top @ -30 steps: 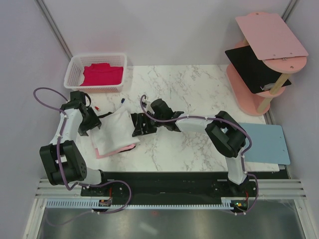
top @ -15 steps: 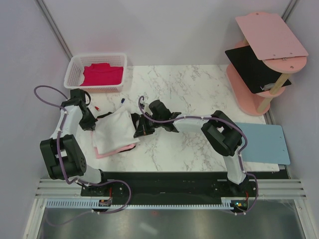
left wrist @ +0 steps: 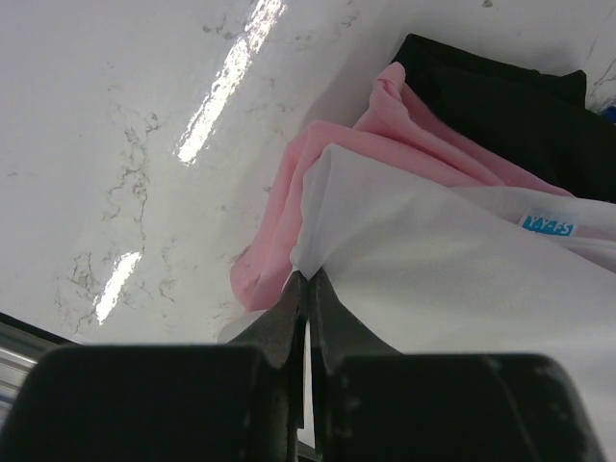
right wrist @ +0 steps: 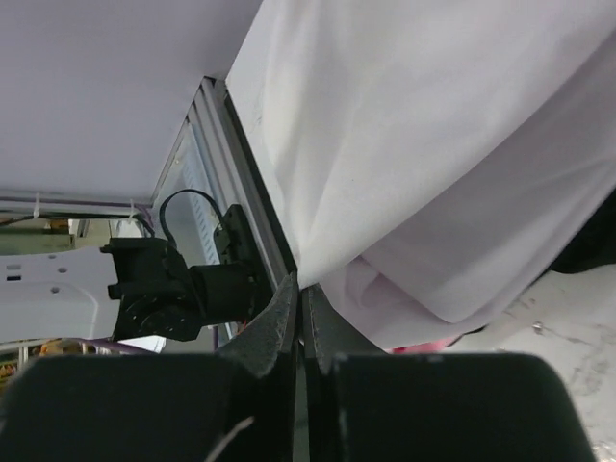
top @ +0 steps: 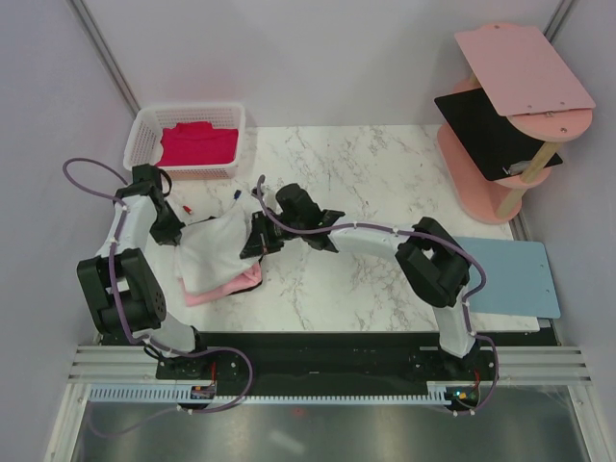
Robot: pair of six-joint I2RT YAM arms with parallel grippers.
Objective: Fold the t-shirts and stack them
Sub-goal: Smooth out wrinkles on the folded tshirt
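— While the magenta-red t-shirt (top: 197, 144) is being left in the white basket (top: 144, 130) at the far left, how much is being counted as done?

— Little, it is being judged. Just below the basket, one edge of the white t-shirt (top: 217, 252) is being pinched by the left gripper (left wrist: 306, 284), with its jaws pressed flat together on the cloth.

— And underneath?

— The light pink t-shirt (left wrist: 337, 164) and the black t-shirt (left wrist: 500, 87), which are touching, are being partly covered by the white one on the marble table (top: 385, 173).

— Further right?

— The opposite edge is being gripped by the right gripper (right wrist: 300, 289), likewise clamped tight on white cloth.

— So what is being left to do?

— The white fold is being judged as only under way. Whether the two shirts beneath are neatly folded cannot be told. The magenta-red one is not yet being handled, so the stack is being counted as unfinished.
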